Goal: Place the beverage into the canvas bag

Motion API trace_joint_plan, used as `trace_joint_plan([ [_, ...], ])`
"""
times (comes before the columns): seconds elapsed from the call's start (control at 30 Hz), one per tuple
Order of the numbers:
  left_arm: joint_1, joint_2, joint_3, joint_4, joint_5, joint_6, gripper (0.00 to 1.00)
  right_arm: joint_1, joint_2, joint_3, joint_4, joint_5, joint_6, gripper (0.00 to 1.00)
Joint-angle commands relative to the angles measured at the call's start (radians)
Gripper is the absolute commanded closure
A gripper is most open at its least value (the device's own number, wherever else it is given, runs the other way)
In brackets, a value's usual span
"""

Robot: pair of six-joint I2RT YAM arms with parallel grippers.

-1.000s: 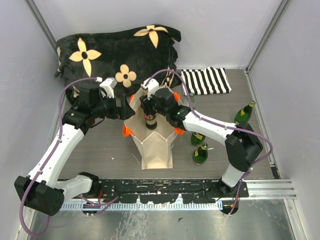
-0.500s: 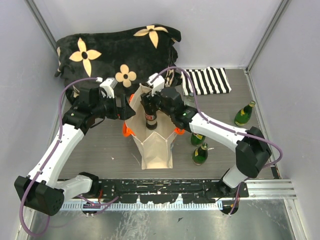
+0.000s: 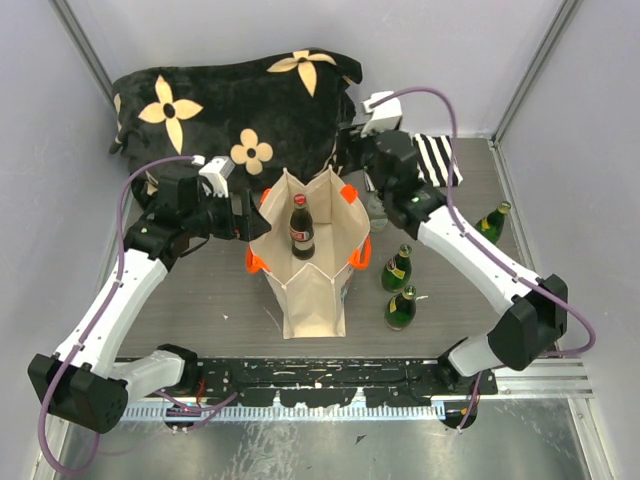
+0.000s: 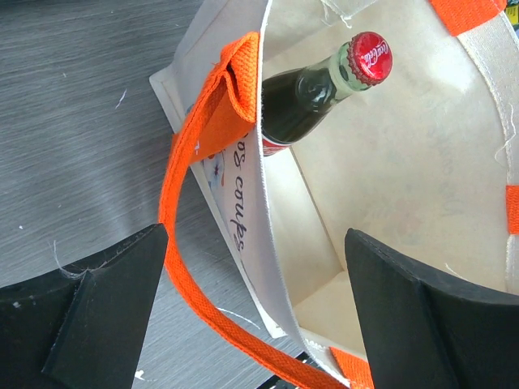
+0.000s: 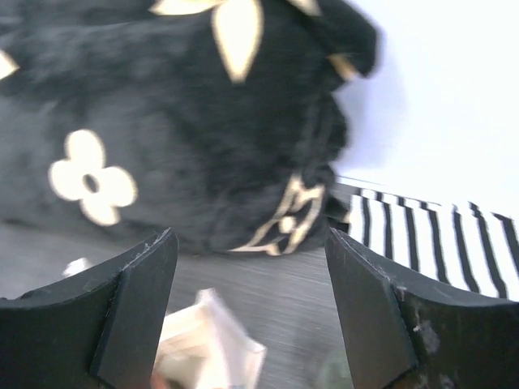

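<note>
Both gaping empty: left gripper (image 4: 255, 235) sees bottle (image 4: 312, 101) in canvas bag (image 4: 422, 162), right gripper (image 5: 250, 235) cushion and striped cloth.

The dark grey wood-grain counter (image 3: 200, 300) carried the canvas bag (image 3: 315, 295) upright near its middle. A black flowered cushion (image 3: 230, 100) lay at the back left and a striped cloth (image 3: 440, 162) at the back right. One green bottle (image 3: 397, 268) and a second green bottle (image 3: 401, 308) stood just right of the bag, and a third green bottle (image 3: 488, 227) stood well apart near the right edge.

Parted jaws frame flowered cushion (image 5: 162, 121) and striped cloth (image 5: 442, 235)
</note>
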Motion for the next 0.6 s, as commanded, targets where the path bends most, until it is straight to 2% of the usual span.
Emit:
trace_joint_plan([
  [0.0,0.002,-0.028,-0.015,0.007,0.020,0.002,0.02,-0.118,-0.016,0.038,-0.174,0.054,0.092,0.21],
  [0.1,0.002,-0.032,-0.017,0.004,0.020,0.002,0.02,-0.201,0.030,0.075,-0.320,0.004,0.156,0.23],
  [0.23,0.002,-0.029,-0.017,0.001,0.020,0.003,0.02,-0.289,0.111,0.169,-0.513,-0.092,0.212,0.30],
  [0.4,0.002,-0.022,-0.014,0.003,0.024,0.002,0.02,-0.330,0.248,0.333,-0.711,-0.216,0.230,0.35],
  [0.57,0.002,-0.017,-0.014,0.008,0.025,0.003,0.02,-0.333,0.352,0.457,-0.830,-0.309,0.222,0.38],
])
